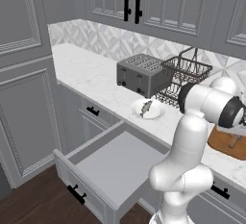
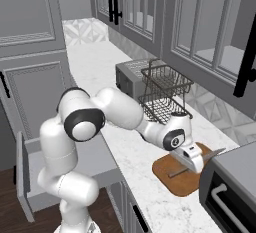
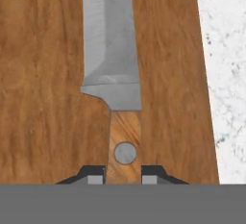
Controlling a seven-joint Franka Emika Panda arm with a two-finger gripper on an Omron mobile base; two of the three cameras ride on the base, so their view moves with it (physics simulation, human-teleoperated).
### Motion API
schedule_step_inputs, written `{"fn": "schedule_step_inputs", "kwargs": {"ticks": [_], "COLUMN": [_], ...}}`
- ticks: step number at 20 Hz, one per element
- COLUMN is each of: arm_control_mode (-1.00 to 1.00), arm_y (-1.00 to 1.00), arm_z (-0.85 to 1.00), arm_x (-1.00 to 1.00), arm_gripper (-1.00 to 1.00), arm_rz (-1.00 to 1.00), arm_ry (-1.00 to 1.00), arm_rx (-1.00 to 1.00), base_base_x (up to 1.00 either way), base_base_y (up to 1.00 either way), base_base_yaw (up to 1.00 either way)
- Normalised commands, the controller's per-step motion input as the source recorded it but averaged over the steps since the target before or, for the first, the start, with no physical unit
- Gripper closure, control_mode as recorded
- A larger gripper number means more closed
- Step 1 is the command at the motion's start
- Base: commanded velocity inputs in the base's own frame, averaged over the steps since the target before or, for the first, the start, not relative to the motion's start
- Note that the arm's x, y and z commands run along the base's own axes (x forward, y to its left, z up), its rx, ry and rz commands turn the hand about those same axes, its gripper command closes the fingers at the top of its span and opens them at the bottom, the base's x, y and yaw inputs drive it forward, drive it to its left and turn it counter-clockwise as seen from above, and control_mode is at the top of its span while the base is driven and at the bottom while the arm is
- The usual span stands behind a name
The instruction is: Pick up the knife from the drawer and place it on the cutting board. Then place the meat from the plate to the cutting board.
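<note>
**Knife at the cutting board, meat not yet moved**

The gripper (image 3: 123, 179) hangs low over the cutting board (image 3: 43, 98), and in the hand view its two dark fingertips (image 3: 94, 175) sit tight against either side of the knife (image 3: 113, 64), pinching the wooden handle just behind the rivet. The grey blade runs away from the fingers across the board's reddish wood, well inside the board's edge, with the marble counter (image 3: 226, 74) beyond that edge. Whether the knife already rests flat on the board or is a little above it cannot be told.

In the right base view the gripper (image 2: 192, 163) is down on the cutting board (image 2: 172, 182), which lies just beside a dark appliance (image 2: 230, 187).

The drawer (image 1: 115, 165) stands pulled out below the counter, its flat grey inside bare. The meat (image 1: 145, 107) lies on the plate (image 1: 156, 113), on the counter beside the toaster (image 1: 141, 74) and well apart from the board.

By my reading, the first half is nearly done: only letting go of the knife remains. The meat's transfer is wholly left.
</note>
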Motion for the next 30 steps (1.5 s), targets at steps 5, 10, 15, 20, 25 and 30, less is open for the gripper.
{"fn": "schedule_step_inputs", "kwargs": {"ticks": [5, 10, 15, 20, 25, 30], "arm_control_mode": [-1.0, -1.0, -1.0, -1.0, -1.0, -1.0], "arm_y": [-0.17, -0.28, -0.39, -0.12, -0.02, 0.32], "arm_z": [-0.24, -0.15, 0.0, 0.0, -0.23, -0.63], "arm_x": [-0.02, -0.02, -0.2, -0.14, -0.03, 0.0], "arm_gripper": [1.0, 1.0, 1.0, 1.0, 1.0, -1.0], "arm_rz": [0.07, 0.05, 0.0, 0.0, 0.01, 0.04], "arm_ry": [0.0, 0.0, 0.0, 0.0, 0.0, 0.0], "arm_rx": [0.0, 0.0, 0.0, 0.0, -0.03, -0.14], "base_base_x": [0.0, 0.0, 0.0, 0.0, 0.0, 0.0], "base_base_y": [0.0, 0.0, 0.0, 0.0, 0.0, 0.0], "base_base_yaw": [0.0, 0.0, 0.0, 0.0, 0.0, 0.0]}}
